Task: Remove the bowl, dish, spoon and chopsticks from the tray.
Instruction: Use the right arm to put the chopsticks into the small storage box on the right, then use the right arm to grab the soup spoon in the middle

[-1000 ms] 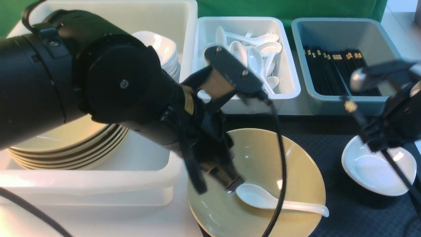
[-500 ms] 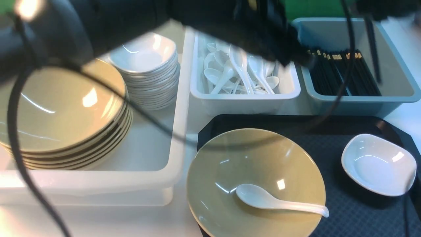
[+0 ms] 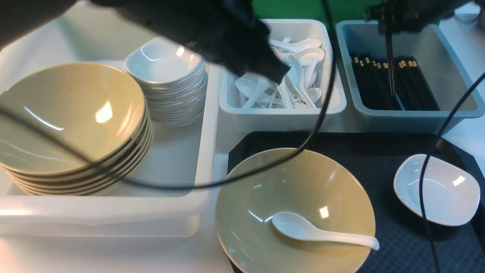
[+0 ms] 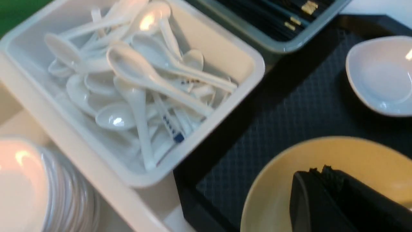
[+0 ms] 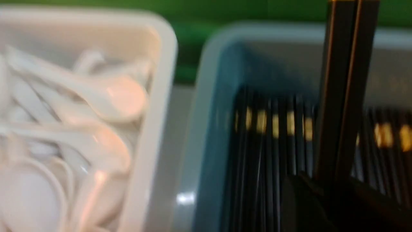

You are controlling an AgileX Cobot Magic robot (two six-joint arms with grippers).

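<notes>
Black chopsticks (image 3: 390, 64) hang pinched in right end effector (image 3: 388, 24); left end effector (image 4: 318, 175) pressed together

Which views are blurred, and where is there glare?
Front view: left arm motion-smeared, bowl and spoon sharp, glare spots on stacked bowls. Left wrist view: slightly soft. Right wrist view: heavily blurred, chopsticks and blue bin smeared.

Glossy bowl (image 3: 303, 189), diamond-textured tray (image 3: 394, 242) (matt plastic)
</notes>
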